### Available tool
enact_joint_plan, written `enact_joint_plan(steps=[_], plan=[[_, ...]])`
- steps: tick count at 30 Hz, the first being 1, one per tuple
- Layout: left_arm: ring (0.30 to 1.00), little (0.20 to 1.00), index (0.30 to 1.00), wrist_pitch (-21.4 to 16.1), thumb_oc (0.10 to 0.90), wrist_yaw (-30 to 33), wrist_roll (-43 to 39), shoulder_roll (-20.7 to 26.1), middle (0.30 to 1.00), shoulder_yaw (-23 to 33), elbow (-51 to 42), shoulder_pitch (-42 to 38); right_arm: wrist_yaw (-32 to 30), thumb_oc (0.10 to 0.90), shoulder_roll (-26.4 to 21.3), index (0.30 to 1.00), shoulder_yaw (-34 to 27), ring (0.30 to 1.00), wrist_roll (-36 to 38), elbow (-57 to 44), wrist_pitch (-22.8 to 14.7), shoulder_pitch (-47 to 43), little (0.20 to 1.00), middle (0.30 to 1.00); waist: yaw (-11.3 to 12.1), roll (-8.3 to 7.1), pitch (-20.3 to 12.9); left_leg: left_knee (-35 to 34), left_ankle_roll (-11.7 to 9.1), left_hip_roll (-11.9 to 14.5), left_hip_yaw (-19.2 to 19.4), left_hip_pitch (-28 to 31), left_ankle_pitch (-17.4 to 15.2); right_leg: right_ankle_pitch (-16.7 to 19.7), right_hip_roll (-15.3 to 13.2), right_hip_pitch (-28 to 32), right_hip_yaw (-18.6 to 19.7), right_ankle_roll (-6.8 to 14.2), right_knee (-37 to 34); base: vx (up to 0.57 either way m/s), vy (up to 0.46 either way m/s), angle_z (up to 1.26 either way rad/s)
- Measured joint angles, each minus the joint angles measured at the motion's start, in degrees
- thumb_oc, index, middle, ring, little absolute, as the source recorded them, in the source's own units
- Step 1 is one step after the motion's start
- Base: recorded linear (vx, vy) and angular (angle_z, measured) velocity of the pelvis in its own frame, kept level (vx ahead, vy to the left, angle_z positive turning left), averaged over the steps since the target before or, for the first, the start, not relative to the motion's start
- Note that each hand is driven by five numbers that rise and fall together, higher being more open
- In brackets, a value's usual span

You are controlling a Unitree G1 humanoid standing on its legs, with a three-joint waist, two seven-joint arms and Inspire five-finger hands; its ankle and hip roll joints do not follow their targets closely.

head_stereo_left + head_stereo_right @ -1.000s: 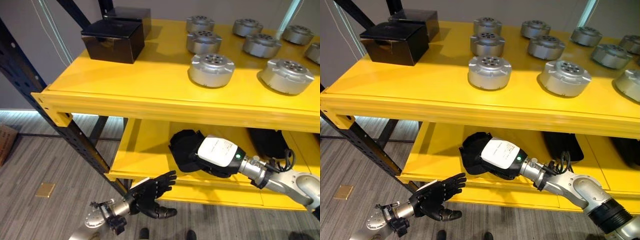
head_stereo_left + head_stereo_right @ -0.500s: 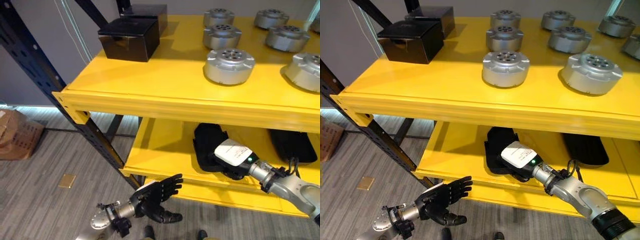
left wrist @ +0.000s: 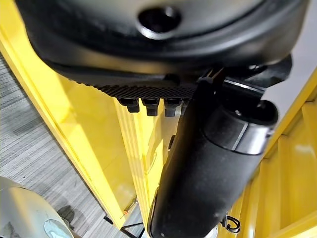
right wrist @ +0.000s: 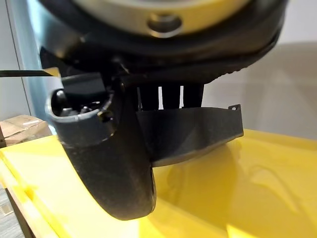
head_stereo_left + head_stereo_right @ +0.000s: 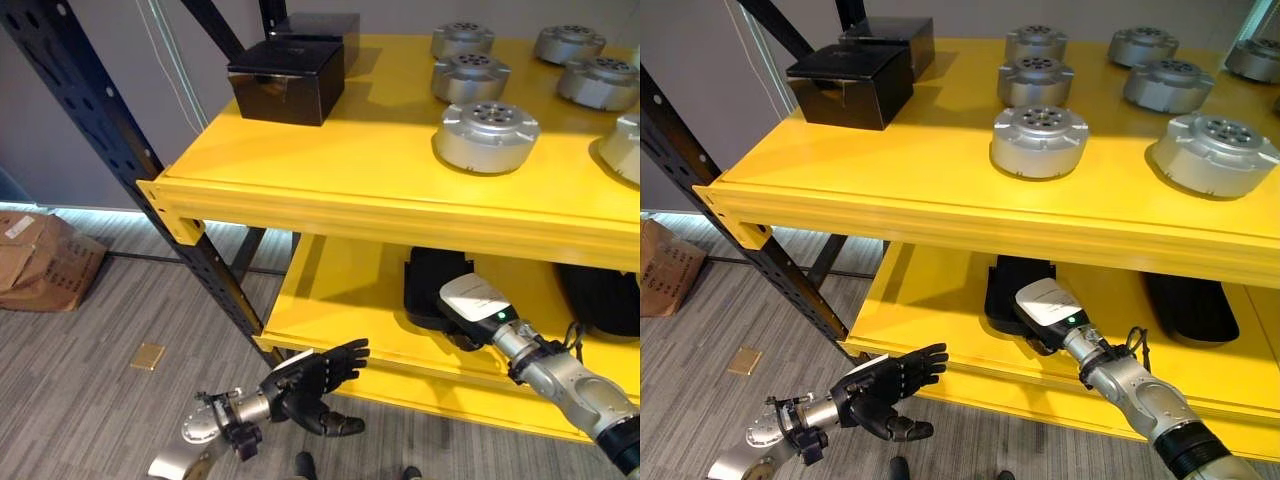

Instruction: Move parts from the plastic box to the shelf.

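So there's this yellow shelf [image 5: 330, 170] on a dark blue frame [image 5: 120, 160], two levels. The upper level runs across the top of the frame and has a bunch of round silver parts [image 5: 486, 135] spread over its right half, the nearest one sitting close to the front edge, others further back towards the upper right. Two black boxes [image 5: 285, 78] sit at the upper centre-left of the frame, one right behind the other, touching or nearly so.

The left hand [image 5: 310, 385] hangs out at the bottom centre of the frame, just in front of the lower level's front edge, over the grey wood-look floor [image 5: 90, 320]. It's relaxed, fingers spread and pretty much straight, nothing in it.

The right hand [image 5: 1045, 310] is reaching into the lower level at the lower right, white cover on its back facing up. Its fingers go over a flat black tray [image 5: 1010, 290] lying on that level, and in the right wrist view the fingers [image 4: 168, 94] are closed around a dark wall of it. Another black tray [image 5: 1195, 305] lies further right on the same level.

Crumpled cardboard [image 5: 45, 265] sits on the floor at the left edge, and a small tan square [image 5: 148, 356] lies flat nearer the middle
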Motion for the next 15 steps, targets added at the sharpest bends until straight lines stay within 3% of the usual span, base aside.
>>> enact_joint_plan(steps=[10,15], plan=[[1.000,1.000,1.000,0.33,0.900,-0.48,0.18,0.00,1.000,-0.20,-0.01,-0.97,-0.52,0.400,3.06,0.300,0.78,0.300,0.01,6.76,4.80,-3.91,0.300,0.300,0.12,0.15,-0.13,-0.01,-0.23,0.05,-0.26,-0.05,0.50,0.26,0.06,0.10,-0.25,-0.17,0.00,0.00,-0.004,0.00],[1.000,1.000,1.000,0.97,0.900,-2.46,0.19,0.00,1.000,-0.18,-0.01,-0.95,0.74,0.400,2.92,0.300,0.87,0.300,-1.19,7.03,4.67,-3.85,0.300,0.300,0.05,0.17,-0.83,-0.01,-0.46,0.17,-0.32,-0.07,0.69,0.32,0.20,0.09,-0.26,-0.20,0.00,-0.02,-0.049,0.00]])
